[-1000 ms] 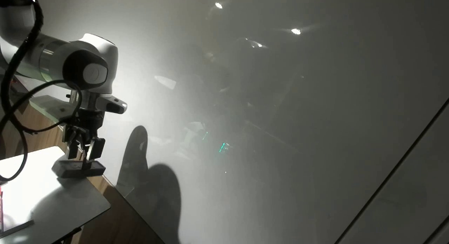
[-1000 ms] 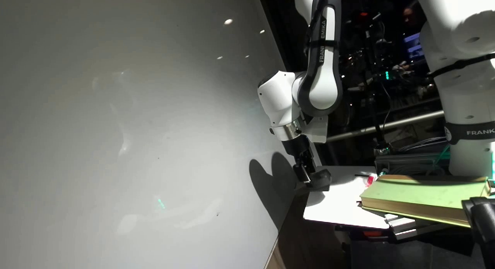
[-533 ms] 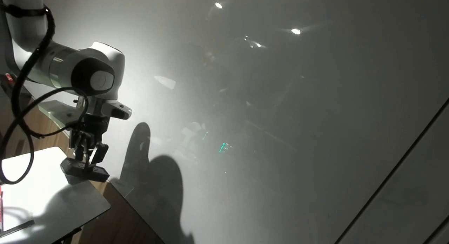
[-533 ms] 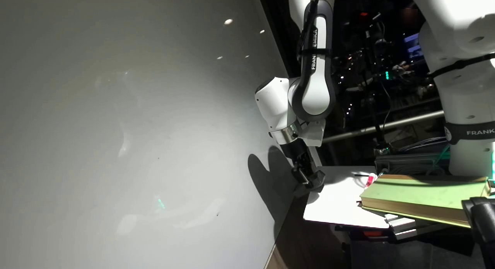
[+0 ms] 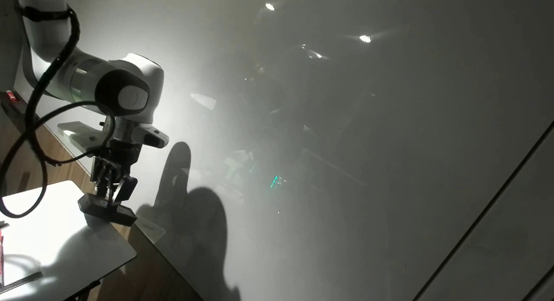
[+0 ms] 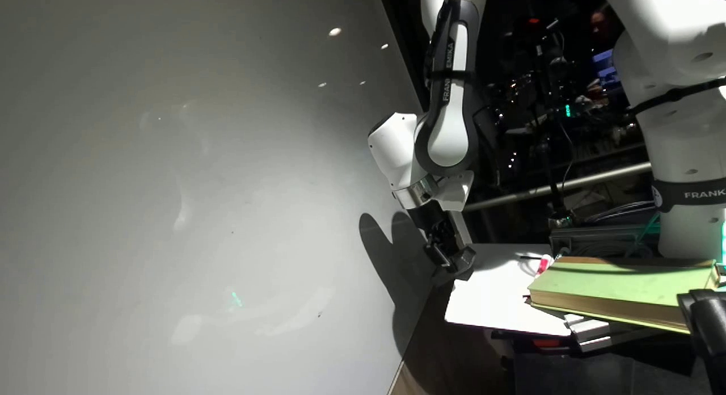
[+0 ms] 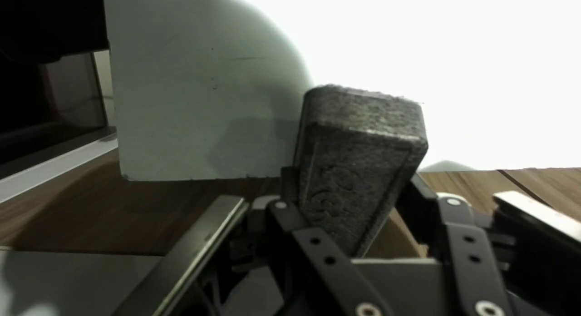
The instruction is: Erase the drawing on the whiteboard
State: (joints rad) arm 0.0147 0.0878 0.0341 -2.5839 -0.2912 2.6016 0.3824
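My gripper [image 7: 354, 185] is shut on a dark grey felt eraser [image 7: 363, 139], with a finger against either side of it. In an exterior view the eraser [image 5: 106, 209] hangs tilted from the gripper [image 5: 111, 196], low over the near edge of the small white table; whether it touches the top I cannot tell. The whiteboard [image 5: 389, 162] fills most of that view, and rises beside the arm in an exterior view too [image 6: 170, 213]. It carries faint smears and light reflections. The drawing does not show in these views.
The small white table [image 6: 493, 304] bears a red-and-white marker [image 6: 543, 264] and a thick green book [image 6: 618, 293]. Brown wood [image 5: 143, 266] runs between table and whiteboard. A black cable [image 5: 56, 63] loops beside the arm. Dark arm shadows [image 5: 203, 232] fall on the board.
The gripper's fingers have closed on the eraser. Gripper and eraser have shifted a little towards the whiteboard, and the eraser has tipped from nearly level to slanted.
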